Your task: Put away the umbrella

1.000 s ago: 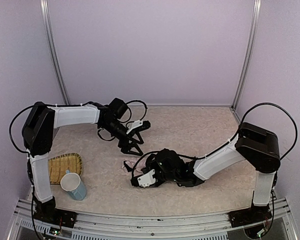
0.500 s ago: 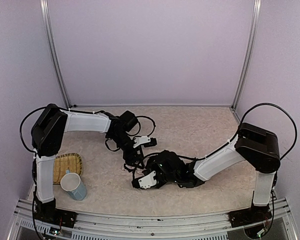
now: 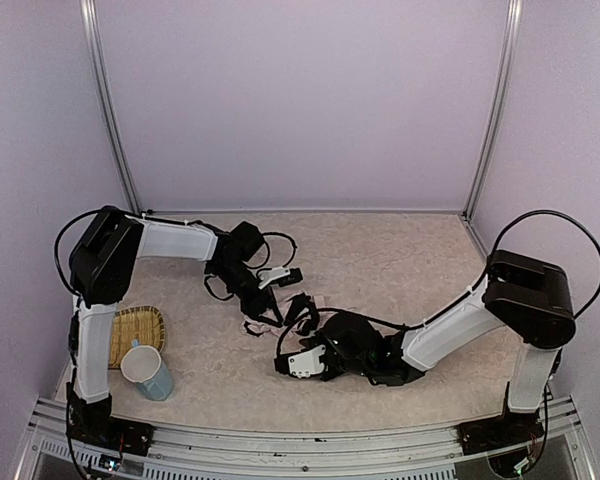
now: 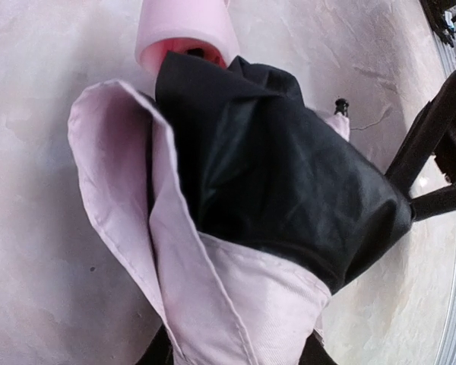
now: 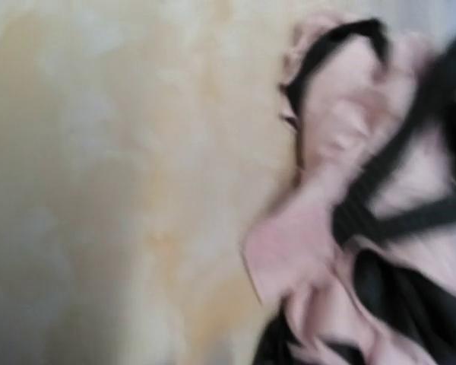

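Note:
The umbrella (image 4: 235, 190) fills the left wrist view: pale pink fabric folded over black lining, with its pink handle (image 4: 184, 34) at the top edge. My left gripper (image 4: 235, 353) is shut on the pink fabric, and only the dark finger edges show at the bottom. From above, the left gripper (image 3: 265, 315) sits over the umbrella (image 3: 256, 328), which is mostly hidden beneath both wrists. My right gripper (image 3: 303, 315) is close beside it on the right. The right wrist view is blurred, with crumpled pink and black umbrella (image 5: 357, 228) at the right. The right jaws do not show clearly.
A woven yellow tray (image 3: 130, 328) lies at the near left with a pale cup (image 3: 147, 371) standing at its front edge. A metal rail (image 3: 300, 440) runs along the table's near edge, and walls close in the back and sides.
My left arm has come down and rightward onto the umbrella, and its jaws have closed on the fabric. The right wrist has shifted slightly to the right.

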`<state>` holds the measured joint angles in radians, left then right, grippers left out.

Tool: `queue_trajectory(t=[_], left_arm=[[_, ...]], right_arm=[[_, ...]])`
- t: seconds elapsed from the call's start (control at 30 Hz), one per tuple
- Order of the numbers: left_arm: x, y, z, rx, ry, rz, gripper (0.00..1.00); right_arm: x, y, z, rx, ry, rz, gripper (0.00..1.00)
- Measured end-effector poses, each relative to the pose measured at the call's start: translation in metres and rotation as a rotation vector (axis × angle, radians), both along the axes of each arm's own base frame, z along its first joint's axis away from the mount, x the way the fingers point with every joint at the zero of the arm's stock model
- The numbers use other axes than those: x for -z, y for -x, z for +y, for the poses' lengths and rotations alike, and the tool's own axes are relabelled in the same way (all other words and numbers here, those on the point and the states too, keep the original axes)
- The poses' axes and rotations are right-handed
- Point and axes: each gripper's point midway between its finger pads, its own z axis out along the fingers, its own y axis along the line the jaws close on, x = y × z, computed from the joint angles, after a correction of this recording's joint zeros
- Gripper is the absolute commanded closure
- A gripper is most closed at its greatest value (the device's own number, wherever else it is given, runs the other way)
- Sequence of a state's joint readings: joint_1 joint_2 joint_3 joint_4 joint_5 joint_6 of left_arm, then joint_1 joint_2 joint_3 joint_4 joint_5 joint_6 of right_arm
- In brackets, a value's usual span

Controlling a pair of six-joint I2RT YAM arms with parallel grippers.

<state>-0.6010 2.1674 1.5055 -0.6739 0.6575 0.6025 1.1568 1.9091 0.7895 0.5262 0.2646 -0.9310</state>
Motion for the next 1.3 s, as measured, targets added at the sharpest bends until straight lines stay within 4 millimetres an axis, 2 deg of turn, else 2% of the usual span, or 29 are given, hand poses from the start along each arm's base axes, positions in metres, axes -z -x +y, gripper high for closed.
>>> queue_trajectory(t=[0.13,0.27,0.4,0.5,0.57,0.6,0.7,0.73,0.8,0.83,0.9,0.97,1.07,1.2,1.3], left_arm=[[0.000,-0.002,0.001,-0.014,0.008,0.019,1.00],[-0.001,-0.002,0.000,-0.023,0.012,0.028,1.00],[-0.007,-0.007,0.001,-0.069,0.026,0.010,1.00],[-0.026,-0.017,0.005,-0.133,0.047,-0.106,1.00],[-0.056,-0.022,0.008,-0.170,0.091,-0.230,1.00],[-0.080,-0.025,0.009,-0.184,0.129,-0.313,1.00],[-0.177,-0.023,0.001,-0.189,0.297,-0.590,1.00],[-0.213,-0.019,-0.005,-0.183,0.367,-0.683,1.00],[-0.268,-0.008,-0.011,-0.173,0.479,-0.826,1.00],[-0.292,0.000,-0.013,-0.166,0.529,-0.888,1.00],[-0.323,0.015,-0.016,-0.160,0.598,-0.991,1.00],[-0.336,0.026,-0.018,-0.162,0.626,-1.048,1.00],[-0.339,0.035,-0.025,-0.171,0.623,-1.082,1.00],[-0.342,0.038,-0.029,-0.197,0.616,-1.104,1.00],[-0.343,0.034,-0.028,-0.229,0.596,-1.121,1.00]], right_arm=[[-0.031,0.001,-0.011,0.082,-0.119,0.030,0.75],[-0.074,-0.004,-0.016,0.158,-0.278,0.048,0.67],[-0.102,-0.016,-0.024,0.242,-0.417,0.099,0.51],[-0.127,-0.031,-0.036,0.315,-0.548,0.160,0.42],[-0.151,-0.042,-0.047,0.348,-0.665,0.213,0.37],[-0.165,-0.047,-0.052,0.354,-0.729,0.241,0.35],[-0.214,-0.056,-0.069,0.337,-0.942,0.325,0.30],[-0.229,-0.058,-0.074,0.324,-1.002,0.345,0.24],[-0.252,-0.060,-0.082,0.305,-1.103,0.379,0.07],[-0.261,-0.060,-0.083,0.294,-1.138,0.401,0.02],[-0.278,-0.058,-0.076,0.251,-1.190,0.460,0.04],[-0.296,-0.055,-0.066,0.203,-1.232,0.519,0.10],[-0.320,-0.051,-0.048,0.128,-1.280,0.600,0.16],[-0.332,-0.043,-0.029,0.070,-1.294,0.637,0.25],[-0.336,-0.036,-0.008,0.030,-1.276,0.646,0.49]])
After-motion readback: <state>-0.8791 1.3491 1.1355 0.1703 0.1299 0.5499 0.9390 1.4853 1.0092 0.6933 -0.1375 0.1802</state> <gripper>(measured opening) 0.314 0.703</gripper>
